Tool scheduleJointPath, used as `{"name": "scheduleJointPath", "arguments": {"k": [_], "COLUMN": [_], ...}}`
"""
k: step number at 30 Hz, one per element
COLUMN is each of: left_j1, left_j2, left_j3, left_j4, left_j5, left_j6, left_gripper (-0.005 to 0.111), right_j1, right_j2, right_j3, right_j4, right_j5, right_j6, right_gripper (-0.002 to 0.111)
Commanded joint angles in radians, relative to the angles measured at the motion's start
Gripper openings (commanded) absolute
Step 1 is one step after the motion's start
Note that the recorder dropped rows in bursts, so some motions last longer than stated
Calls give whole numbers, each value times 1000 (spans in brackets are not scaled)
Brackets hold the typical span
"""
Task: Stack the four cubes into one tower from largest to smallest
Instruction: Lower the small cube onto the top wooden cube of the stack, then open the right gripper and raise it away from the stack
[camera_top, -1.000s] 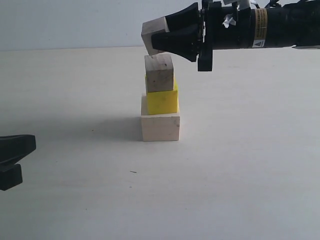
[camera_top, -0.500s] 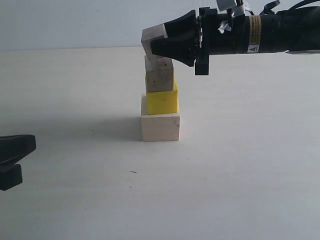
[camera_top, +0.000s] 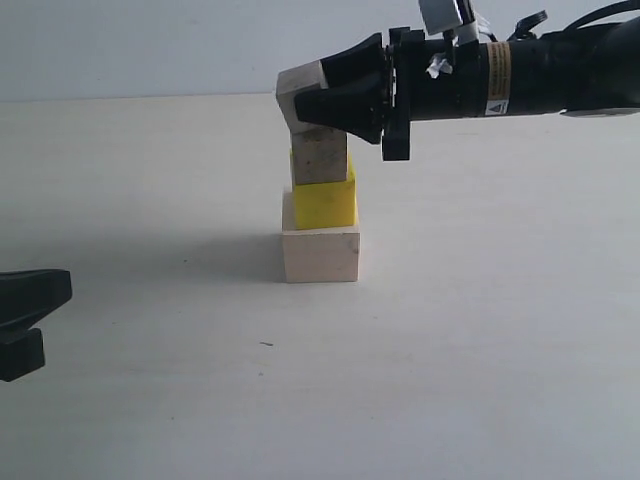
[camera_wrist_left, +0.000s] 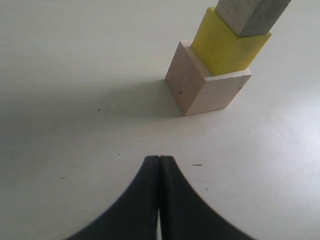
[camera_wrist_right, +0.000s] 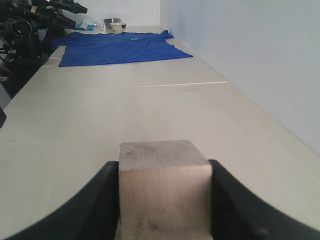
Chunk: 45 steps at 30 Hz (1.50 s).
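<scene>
Three cubes (camera_top: 320, 215) stand stacked on the table (camera_top: 480, 330); the right claw (camera_top: 314, 92) clamps the fourth cube (camera_top: 293, 88), tilted, right at their top. Released crooked, it could slide off or topple them.

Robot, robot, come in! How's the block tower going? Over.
Right claw shut on tilted small cube, at top of three-cube stack. Left claw shut, low and aside. Nothing blocking.

One label to call out: a yellow band (camera_top: 497, 76) wraps the black arm (camera_top: 560, 72) just behind the right gripper (camera_top: 308, 96), with a small warning triangle (camera_top: 493, 107) at its lower end. The fine print is too small to read. Nothing else is legible.
</scene>
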Motion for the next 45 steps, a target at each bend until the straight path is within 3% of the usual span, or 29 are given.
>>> {"name": "scheduleJointPath", "arguments": {"k": [1,19,34,45], "left_j1": [-1,-1,-1,-1], "left_j2": [3,3,3,3], "left_j3": [4,4,4,4], "left_j4": [9,12,12,12], "left_j5": [-15,-15,-15,-15], "left_j6": [1,3,25,25], "left_gripper": [0,0,0,0], "right_j1": [2,2,2,2], "right_j2": [8,8,8,2], "right_j3": [-10,-10,-10,-10], "right_j4": [4,4,14,35], "right_j5": [-5,-5,-5,-5], "right_j6": [1,-3,-3,-1], "right_gripper": [0,2,56,67]}}
